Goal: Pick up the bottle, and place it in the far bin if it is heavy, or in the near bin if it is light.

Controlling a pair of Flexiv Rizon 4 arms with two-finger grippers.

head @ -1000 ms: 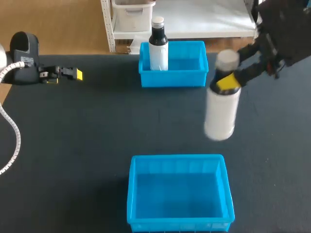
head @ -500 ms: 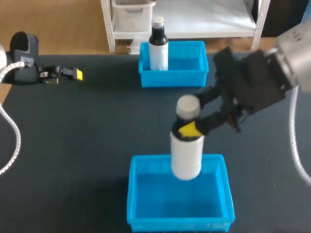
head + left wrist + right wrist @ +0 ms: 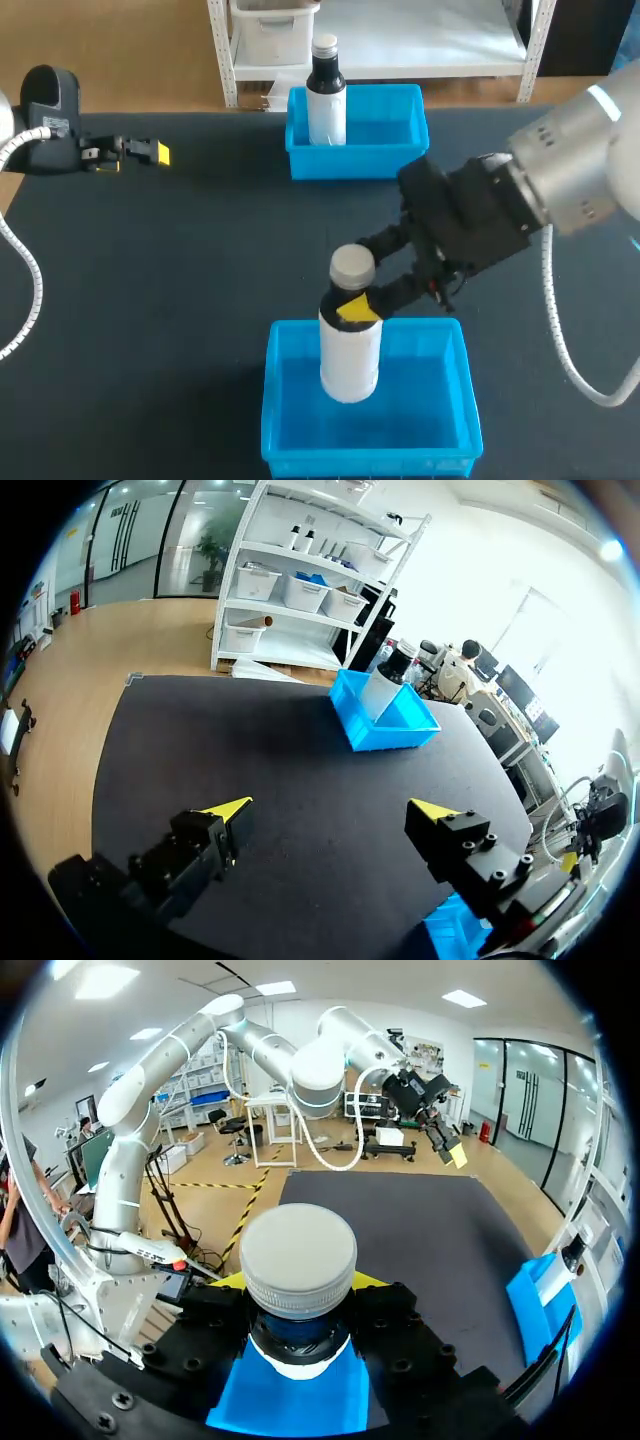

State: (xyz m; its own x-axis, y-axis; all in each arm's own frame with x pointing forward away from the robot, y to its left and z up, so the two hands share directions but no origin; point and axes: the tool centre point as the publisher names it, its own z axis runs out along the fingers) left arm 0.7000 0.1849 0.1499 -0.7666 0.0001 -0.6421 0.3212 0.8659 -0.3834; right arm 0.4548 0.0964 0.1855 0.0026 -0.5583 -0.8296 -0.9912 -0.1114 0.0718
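Hanging upright over the near bin, the grey-capped white bottle is sitting in the right claw, which is clamping it just under the cap, one yellow tip on each side. From above, the bottle's lower end is overlapping the inside of that blue bin, toward its left half; whether it is touching the bin's floor I cannot tell. The right arm is coming in from the right edge and is reaching past the middle of the dark surface. Farther back, at the left side, the left claw is hovering over the surface with its fingers spread wide and nothing between them, well apart from both bins. At the far edge the far bin is holding a second bottle, dark-necked with a white cap and white body, which is standing upright in its left end.
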